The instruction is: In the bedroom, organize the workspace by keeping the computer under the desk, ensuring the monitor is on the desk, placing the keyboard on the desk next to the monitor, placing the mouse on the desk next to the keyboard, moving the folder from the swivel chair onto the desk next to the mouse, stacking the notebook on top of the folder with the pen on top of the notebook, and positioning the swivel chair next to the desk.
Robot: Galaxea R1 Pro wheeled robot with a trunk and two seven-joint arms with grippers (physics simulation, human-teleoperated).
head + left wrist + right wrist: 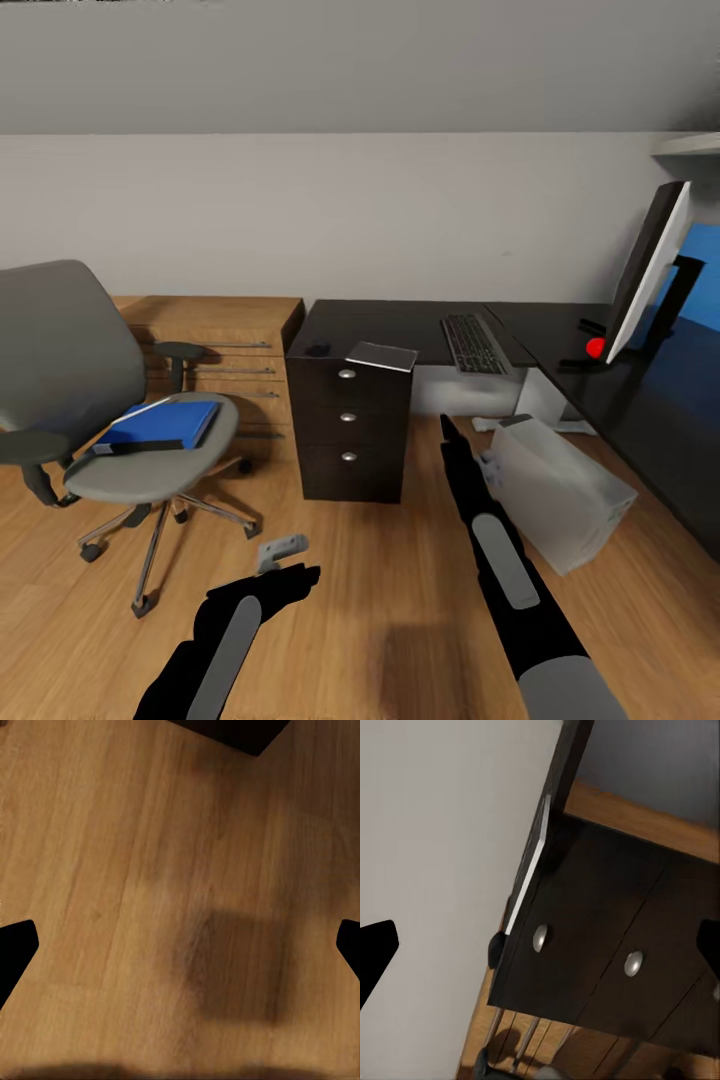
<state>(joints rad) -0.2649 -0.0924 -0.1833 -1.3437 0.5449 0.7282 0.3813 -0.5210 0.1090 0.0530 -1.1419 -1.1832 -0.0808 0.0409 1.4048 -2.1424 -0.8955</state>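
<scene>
Peeking mouse (318,349), monitor (648,270) edge-on, cropped.

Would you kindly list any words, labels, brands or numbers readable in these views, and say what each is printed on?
No readable text anywhere.
keyboard: key legends too small and blurred to read.
folder: plain blue cover, no label visible.
notebook: no writing visible.
computer: no visible brand.

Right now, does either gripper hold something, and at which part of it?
Nothing is held. The left gripper hangs open over bare wooden floor, and the right gripper is open in the air before the desk.
</scene>
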